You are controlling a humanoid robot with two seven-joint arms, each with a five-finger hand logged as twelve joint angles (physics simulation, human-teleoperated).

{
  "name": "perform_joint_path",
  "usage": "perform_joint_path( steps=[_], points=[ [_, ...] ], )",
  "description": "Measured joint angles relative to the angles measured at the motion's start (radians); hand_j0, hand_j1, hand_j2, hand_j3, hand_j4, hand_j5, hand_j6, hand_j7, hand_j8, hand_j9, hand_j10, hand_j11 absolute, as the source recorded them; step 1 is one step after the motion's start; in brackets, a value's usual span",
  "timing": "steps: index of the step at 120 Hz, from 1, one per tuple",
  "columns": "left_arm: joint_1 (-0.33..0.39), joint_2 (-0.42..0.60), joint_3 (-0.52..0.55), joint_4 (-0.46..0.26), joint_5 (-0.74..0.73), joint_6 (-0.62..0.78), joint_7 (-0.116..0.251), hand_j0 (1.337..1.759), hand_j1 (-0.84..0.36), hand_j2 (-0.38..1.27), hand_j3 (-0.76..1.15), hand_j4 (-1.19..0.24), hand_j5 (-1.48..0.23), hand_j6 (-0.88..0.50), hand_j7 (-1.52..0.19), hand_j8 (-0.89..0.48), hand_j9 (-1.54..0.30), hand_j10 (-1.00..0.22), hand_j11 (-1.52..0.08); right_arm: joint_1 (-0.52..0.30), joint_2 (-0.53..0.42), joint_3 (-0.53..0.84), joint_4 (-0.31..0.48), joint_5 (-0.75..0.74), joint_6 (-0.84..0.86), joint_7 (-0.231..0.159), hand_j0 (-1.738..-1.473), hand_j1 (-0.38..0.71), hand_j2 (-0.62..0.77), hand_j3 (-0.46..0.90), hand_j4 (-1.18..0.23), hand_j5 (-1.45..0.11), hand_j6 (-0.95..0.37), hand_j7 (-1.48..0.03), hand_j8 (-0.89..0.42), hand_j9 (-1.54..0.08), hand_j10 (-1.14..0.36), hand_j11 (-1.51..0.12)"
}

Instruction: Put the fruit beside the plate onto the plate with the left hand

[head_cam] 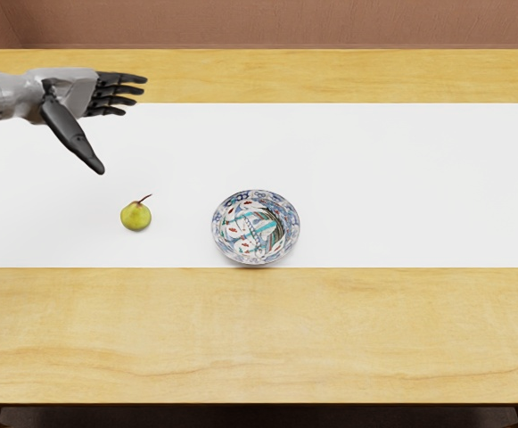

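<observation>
Near strip of the counter (pixel 259 339): bare wood, nothing on it.

Next out, on the white runner (pixel 401 178): the pear (pixel 135 216), small, green-yellow, stem up and tipped to the right. It sits below the left hand (pixel 85 98) and a little toward its fingertip side, apart from it. The plate (pixel 217 234), patterned and bowl-shaped, stands further out on that same side, near the pear but not touching it. Nothing lies in it.

Farthest: the left hand, held above the runner's far edge. Fingers (pixel 120 89) are spread and straight, thumb angled down toward the pear, and it holds nothing. No right arm shows.

Step in hand, as I read it: the reach, with the grasp not yet made.

To do it well:
- Bring the palm down over the pear, not in from the side, since a round fruit will likely roll if nudged.
- Keep the hand wide until thumb and fingers bracket the body, clear of the stem.
- Close on the widest part.
- Lift clear of the raised rim before carrying across.
</observation>
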Motion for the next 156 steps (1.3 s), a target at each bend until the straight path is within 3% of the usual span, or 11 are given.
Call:
perform_joint_path(
  steps=[10,16,23,38,45,54,74,86,116,156],
  points=[
    [-0.001,0.003,0.004,0.0,0.0,0.0,0.009,1.658,0.33,0.0,0.0,-0.02,-0.02,-0.02,-0.02,-0.02,-0.02,-0.02,-0.02,0.0,0.0,0.001,0.0,0.0,0.0,-0.001,-1.658,-0.35,0.0,0.0,0.0,0.0,0.0,0.0,0.0,0.0,0.0,0.0],
    [-0.015,-0.004,0.004,0.0,0.001,0.0,0.04,1.658,0.33,0.0,0.0,-0.02,-0.02,-0.02,-0.02,-0.02,-0.02,-0.02,-0.02,0.003,0.0,0.003,0.0,0.0,0.0,-0.001,-1.658,-0.35,0.0,0.0,0.0,0.0,0.0,0.0,0.0,0.0,0.0,0.0],
    [-0.069,-0.008,0.001,-0.001,0.001,0.0,0.123,1.658,0.33,0.0,0.0,-0.02,-0.02,-0.02,-0.02,-0.02,-0.02,-0.02,-0.02,0.008,0.0,0.004,0.0,0.0,0.0,-0.001,-1.658,-0.35,0.0,0.0,0.0,0.0,0.0,0.0,0.0,0.0,0.0,0.0],
    [-0.154,-0.026,-0.003,-0.014,-0.001,0.0,0.352,1.658,0.33,0.0,0.0,-0.02,-0.02,-0.02,-0.02,-0.02,-0.02,-0.02,-0.02,0.013,0.0,0.003,0.0,0.0,0.0,-0.001,-1.658,-0.35,0.0,0.0,0.0,0.0,0.0,0.0,0.0,0.0,0.0,0.0],
    [-0.159,-0.042,-0.005,-0.021,-0.001,0.0,0.412,1.658,0.33,0.0,0.0,-0.02,-0.02,-0.02,-0.02,-0.02,-0.02,-0.02,-0.02,0.013,0.0,0.002,0.0,0.0,0.0,-0.001,-1.658,-0.35,0.0,0.0,0.0,0.0,0.0,0.0,0.0,0.0,0.0,0.0],
    [-0.165,-0.04,-0.006,-0.062,0.008,0.0,0.453,1.658,0.33,0.0,0.0,-0.02,-0.02,-0.02,-0.02,-0.02,-0.02,-0.02,-0.02,0.013,0.0,0.001,0.0,0.0,0.0,-0.001,-1.658,-0.35,0.0,0.0,0.0,0.0,0.0,0.0,0.0,0.0,0.0,0.0],
    [-0.153,-0.048,-0.001,-0.252,0.241,0.0,0.484,1.658,0.33,0.0,0.0,-0.02,-0.02,-0.02,-0.02,-0.02,-0.02,-0.02,-0.02,0.013,0.0,-0.001,-0.001,0.0,0.0,0.0,-1.658,-0.35,0.0,0.0,0.0,0.0,0.0,0.0,0.0,0.0,0.0,0.0],
    [-0.102,-0.105,0.003,-0.31,0.383,0.04,0.489,1.658,0.33,0.0,0.0,-0.02,-0.03,-0.02,-0.03,-0.02,-0.02,-0.02,-0.02,0.012,0.0,-0.001,0.0,0.0,0.0,0.0,-1.658,-0.35,0.0,0.0,0.0,0.0,0.0,0.0,0.0,0.0,0.0,0.0],
    [0.017,-0.195,0.004,-0.35,0.662,0.244,0.491,1.658,0.33,0.0,0.0,-0.02,-0.03,-0.02,-0.03,-0.02,-0.03,-0.02,-0.03,0.011,0.0,-0.001,0.0,0.0,0.0,-0.001,-1.658,-0.35,0.0,0.0,0.0,0.0,0.0,0.0,0.0,0.0,0.0,0.0],
    [0.098,-0.227,0.005,-0.353,0.755,0.36,0.492,1.658,0.33,0.01,0.0,-0.02,-0.03,-0.03,-0.03,-0.02,-0.03,-0.02,-0.03,0.01,0.0,0.0,0.0,0.0,0.0,-0.001,-1.658,-0.35,0.0,0.0,0.0,0.0,0.0,0.0,0.0,0.0,0.0,0.0]
  ],
)
